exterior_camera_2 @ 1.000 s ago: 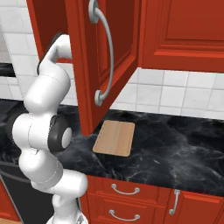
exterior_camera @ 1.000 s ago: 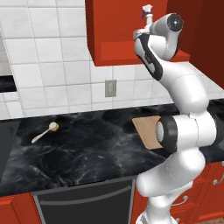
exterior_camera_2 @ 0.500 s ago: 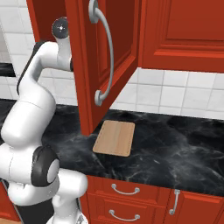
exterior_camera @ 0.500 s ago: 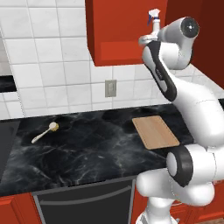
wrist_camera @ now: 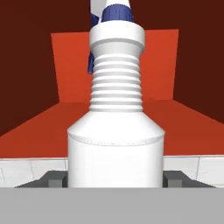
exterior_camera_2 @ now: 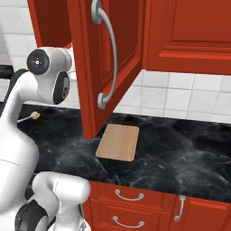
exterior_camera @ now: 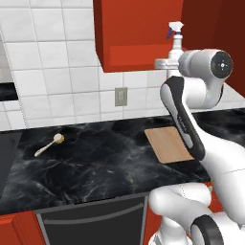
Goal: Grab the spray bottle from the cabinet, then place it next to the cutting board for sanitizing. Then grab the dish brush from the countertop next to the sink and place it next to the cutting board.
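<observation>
spray bottle [wrist_camera: 115, 144] upright, long axis vertical, trigger head up, at the open front of the cabinet [exterior_camera: 139, 33] recess; gripper [wrist_camera: 115, 178] fingers flank its body on both sides, holding it

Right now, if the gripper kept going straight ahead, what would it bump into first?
The cabinet. The spray bottle stands right between the fingertips of the gripper, very close in the hand view. Behind it is the red back wall of the cabinet; the fingers already hold the bottle.
</observation>
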